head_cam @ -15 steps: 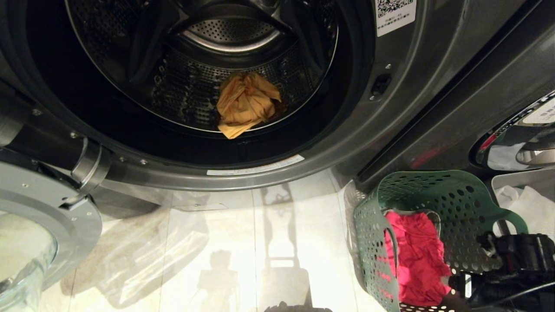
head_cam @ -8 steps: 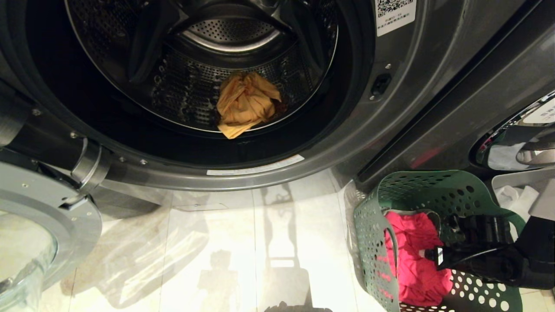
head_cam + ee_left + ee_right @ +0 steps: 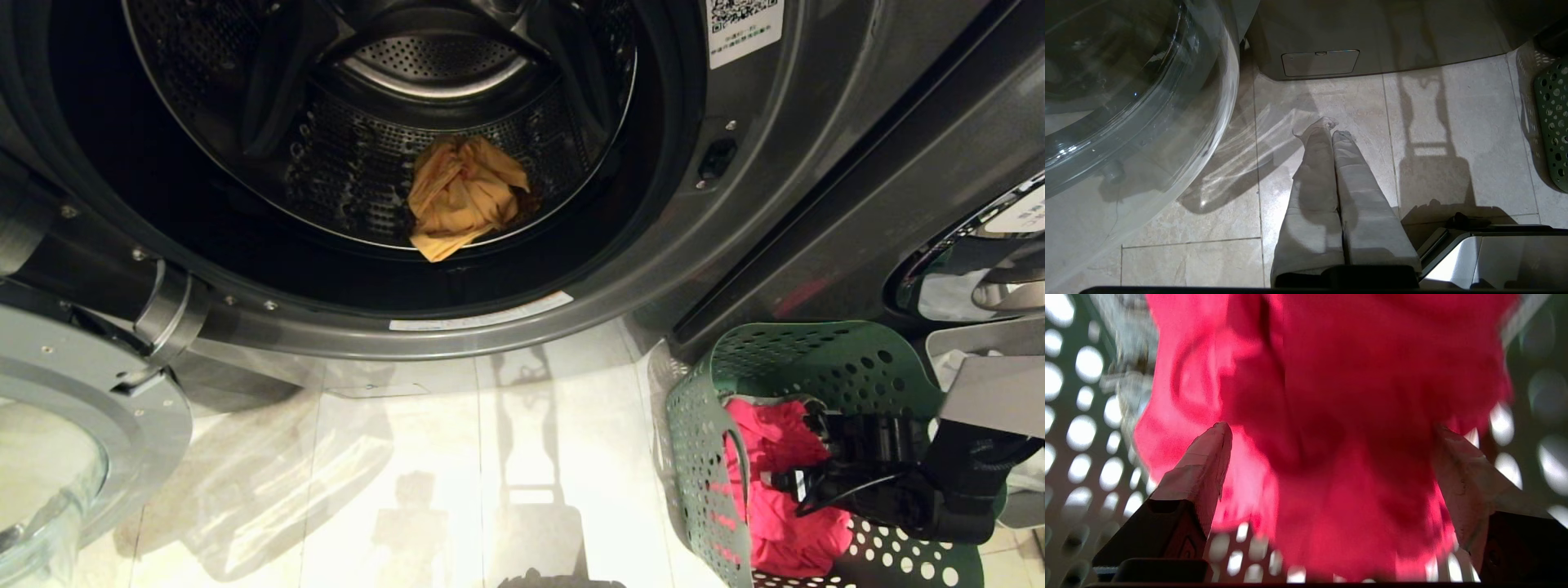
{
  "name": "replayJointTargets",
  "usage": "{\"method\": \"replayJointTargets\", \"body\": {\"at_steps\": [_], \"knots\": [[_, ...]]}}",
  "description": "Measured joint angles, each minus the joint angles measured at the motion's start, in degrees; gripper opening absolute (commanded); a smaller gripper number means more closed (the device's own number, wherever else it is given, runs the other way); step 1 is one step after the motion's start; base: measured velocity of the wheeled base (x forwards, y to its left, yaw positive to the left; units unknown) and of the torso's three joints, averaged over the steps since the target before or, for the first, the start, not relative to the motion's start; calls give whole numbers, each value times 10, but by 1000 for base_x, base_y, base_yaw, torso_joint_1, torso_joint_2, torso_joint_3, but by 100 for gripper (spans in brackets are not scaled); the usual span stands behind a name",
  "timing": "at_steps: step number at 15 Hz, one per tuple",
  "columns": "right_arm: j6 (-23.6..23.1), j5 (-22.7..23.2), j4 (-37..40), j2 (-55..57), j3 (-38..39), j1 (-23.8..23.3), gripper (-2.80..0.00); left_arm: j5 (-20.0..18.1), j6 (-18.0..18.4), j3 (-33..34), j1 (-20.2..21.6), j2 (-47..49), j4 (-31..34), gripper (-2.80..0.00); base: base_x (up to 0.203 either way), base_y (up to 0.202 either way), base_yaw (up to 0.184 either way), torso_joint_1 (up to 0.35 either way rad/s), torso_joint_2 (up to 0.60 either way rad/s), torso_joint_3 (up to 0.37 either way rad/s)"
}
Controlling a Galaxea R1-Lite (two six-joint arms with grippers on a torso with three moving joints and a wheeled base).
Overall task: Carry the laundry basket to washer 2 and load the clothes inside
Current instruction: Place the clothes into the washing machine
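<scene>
Already the loading step was under way: the washer [image 3: 669, 245] stood with its door [image 3: 73, 425] swung wide at the left edge of the head view, and one orange garment [image 3: 461, 204] lay at the front lip of the drum [image 3: 343, 163]. On the floor [image 3: 457, 457] by the washer's lower right corner sat the green laundry basket [image 3: 816, 359], with the pink garment [image 3: 775, 482] bunched against its left wall.

The step in hand looked like the second pick. The right pincer [image 3: 796, 474] was down inside the basket, its fingers [image 3: 1204, 457] spread wide on either side of the pink cloth, released and gripping nothing yet. The next move would call for pressing a little deeper into the bundle and clenching on a thick fold, then lifting clear of the basket's rim before swinging across to the drum; a shallow pinch would probably drag only a loose edge.

Compared with a second before, the right arm had travelled from the basket's right rim inward over the clothes, and its pincer had widened as it went. Washer, basket and orange garment had not shifted.

The left pincer [image 3: 1333, 136] hung clenched and empty over bare floor tiles beside the glass door.
</scene>
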Motion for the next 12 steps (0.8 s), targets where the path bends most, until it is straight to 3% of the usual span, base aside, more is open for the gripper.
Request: {"method": "replayJointTargets", "body": {"at_steps": [2,9,10,12], "knots": [[-2,0,-35,35,-34,3,0,0,0,0,0,0,0,-280,0,0,0,0,0,0],[-58,-3,-41,139,-166,9,0,0,0,0,0,0,0,-280,0,0,0,0,0,0],[-59,-3,-42,149,-175,10,-280,0,0,0,0,0,0,-280,0,0,0,0,0,0],[-60,-3,-43,162,-187,12,-280,0,0,0,0,0,0,-280,0,0,0,0,0,0]]}}
